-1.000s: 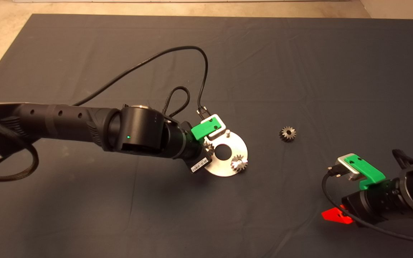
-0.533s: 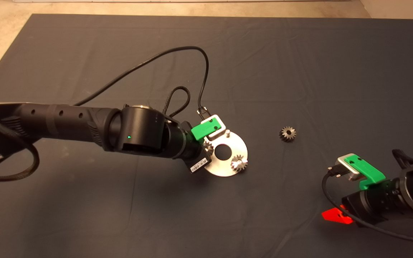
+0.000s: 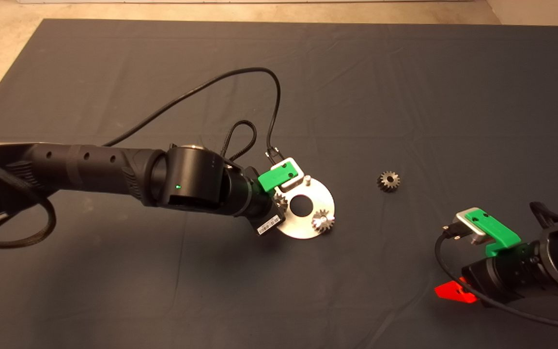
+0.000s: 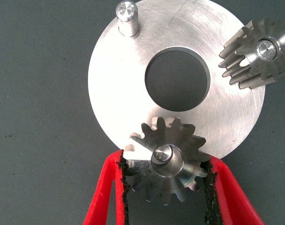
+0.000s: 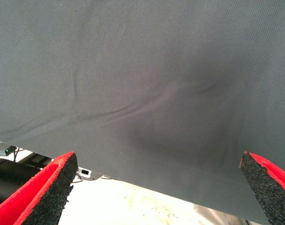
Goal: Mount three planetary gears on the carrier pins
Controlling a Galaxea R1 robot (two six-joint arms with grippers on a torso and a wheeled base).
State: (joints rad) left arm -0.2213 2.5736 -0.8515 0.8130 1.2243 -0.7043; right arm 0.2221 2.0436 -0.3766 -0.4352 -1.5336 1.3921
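The silver disc (image 3: 303, 229) with the carrier pins lies mid-mat; it also shows in the left wrist view (image 4: 114, 70). My left gripper (image 3: 279, 201) is at the disc's left rim. In the left wrist view its fingers (image 4: 167, 159) are shut on a planetary gear (image 4: 180, 140), which sits over a pin whose tip shows in the bore. A second gear (image 3: 322, 220) sits on another pin (image 4: 259, 50). The third pin (image 3: 308, 180) stands bare (image 4: 127, 16). A loose gear (image 3: 389, 181) lies on the mat to the right. My right gripper (image 3: 453, 292) waits open at the lower right.
The left arm's black cable (image 3: 240, 80) loops over the mat behind the disc. The right wrist view shows the open fingers (image 5: 159, 157) over bare mat and its edge.
The left arm has shifted slightly; its gripper stays at the disc with the gear. The right arm and the loose gear have not moved.
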